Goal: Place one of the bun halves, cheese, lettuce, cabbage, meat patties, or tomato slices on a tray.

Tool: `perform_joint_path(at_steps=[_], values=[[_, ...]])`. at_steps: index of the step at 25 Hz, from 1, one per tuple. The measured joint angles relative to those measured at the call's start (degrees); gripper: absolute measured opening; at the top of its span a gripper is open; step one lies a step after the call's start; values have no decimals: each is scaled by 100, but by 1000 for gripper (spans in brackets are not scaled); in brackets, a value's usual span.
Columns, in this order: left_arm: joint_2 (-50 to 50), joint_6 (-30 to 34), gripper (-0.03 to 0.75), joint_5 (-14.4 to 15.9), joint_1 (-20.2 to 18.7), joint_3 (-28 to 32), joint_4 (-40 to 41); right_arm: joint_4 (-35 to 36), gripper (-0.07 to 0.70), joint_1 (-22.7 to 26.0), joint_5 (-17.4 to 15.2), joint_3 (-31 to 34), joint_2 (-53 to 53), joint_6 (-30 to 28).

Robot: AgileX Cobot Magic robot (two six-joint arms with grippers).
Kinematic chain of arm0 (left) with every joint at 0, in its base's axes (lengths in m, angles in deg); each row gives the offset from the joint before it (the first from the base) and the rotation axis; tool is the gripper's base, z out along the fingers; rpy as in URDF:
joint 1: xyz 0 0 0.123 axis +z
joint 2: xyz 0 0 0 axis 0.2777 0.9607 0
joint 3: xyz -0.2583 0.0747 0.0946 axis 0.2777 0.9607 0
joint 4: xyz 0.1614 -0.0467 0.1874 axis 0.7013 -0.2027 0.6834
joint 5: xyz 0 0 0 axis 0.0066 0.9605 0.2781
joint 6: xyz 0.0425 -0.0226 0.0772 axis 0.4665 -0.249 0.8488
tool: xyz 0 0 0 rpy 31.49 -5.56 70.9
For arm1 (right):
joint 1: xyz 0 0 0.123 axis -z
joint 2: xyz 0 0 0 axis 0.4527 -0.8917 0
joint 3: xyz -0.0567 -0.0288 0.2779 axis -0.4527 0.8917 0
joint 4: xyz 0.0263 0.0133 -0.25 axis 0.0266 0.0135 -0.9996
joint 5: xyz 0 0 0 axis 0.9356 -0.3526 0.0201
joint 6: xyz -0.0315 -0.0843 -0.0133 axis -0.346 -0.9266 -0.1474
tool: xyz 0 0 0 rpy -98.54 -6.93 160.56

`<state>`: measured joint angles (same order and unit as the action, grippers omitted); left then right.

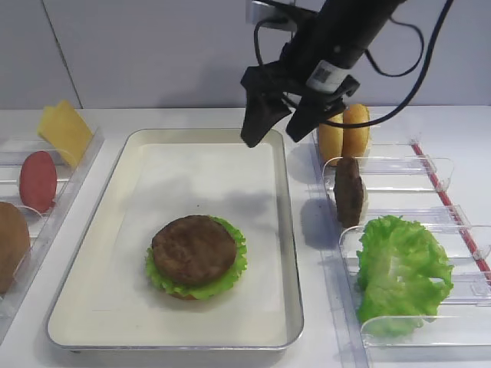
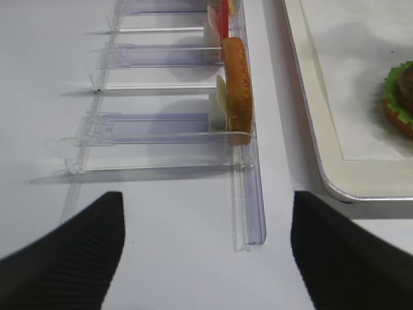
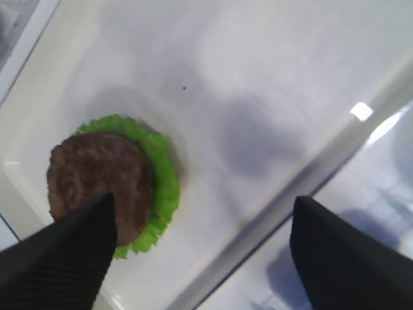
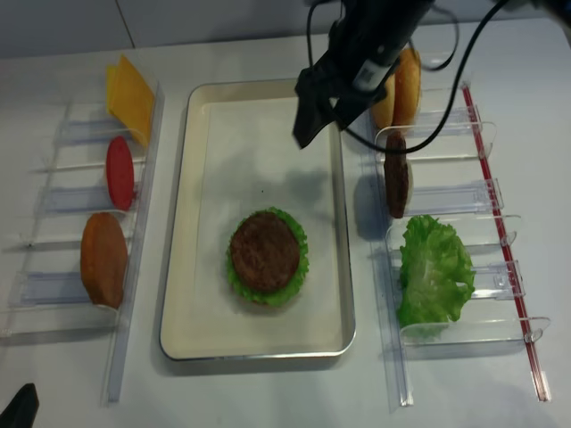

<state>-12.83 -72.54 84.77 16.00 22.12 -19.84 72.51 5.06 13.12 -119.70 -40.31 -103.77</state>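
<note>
right fingers [image 1: 278, 129] spread wide, empty, above tray [image 1: 123, 253] far edge | patty [image 1: 193, 249] stacked on lettuce [image 1: 230, 272] mid-tray | left fingers [image 2: 206, 252] wide, empty | risk: clipping tray rim or right rack [image 1: 399, 165] on next reach, toppling upright patty [image 1: 349, 192]

The large cream rectangular tray with the raised metal rim [image 1: 285, 230] sits mid-frame, and the rough dark brown patty [image 1: 193, 250] lies on a ruffled green lettuce leaf [image 1: 230, 270] in its lower half. Clear plastic racks [image 1: 399, 199] flank it; the thin yellow cheese square [image 1: 66, 132] stands upper left.
</note>
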Motion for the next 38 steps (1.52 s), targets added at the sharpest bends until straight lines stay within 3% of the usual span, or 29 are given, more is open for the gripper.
perform_joint_path(at_steps=[4,12,17,25,34,38], values=[[0,0,533,0,0,0,0,-875,555,0,-79,-9,434,481],[0,0,533,0,0,0,0,-1395,553,0,-126,76,1417,928],[0,0,532,0,0,0,0,-1884,549,0,-161,733,2249,1080],[0,0,533,0,0,0,0,-1933,549,0,-173,1952,3667,1218],[0,0,533,0,0,0,0,-2123,546,0,96,3024,5260,1363],[0,0,533,0,0,0,0,-2235,545,334,96,3558,6048,1493]])
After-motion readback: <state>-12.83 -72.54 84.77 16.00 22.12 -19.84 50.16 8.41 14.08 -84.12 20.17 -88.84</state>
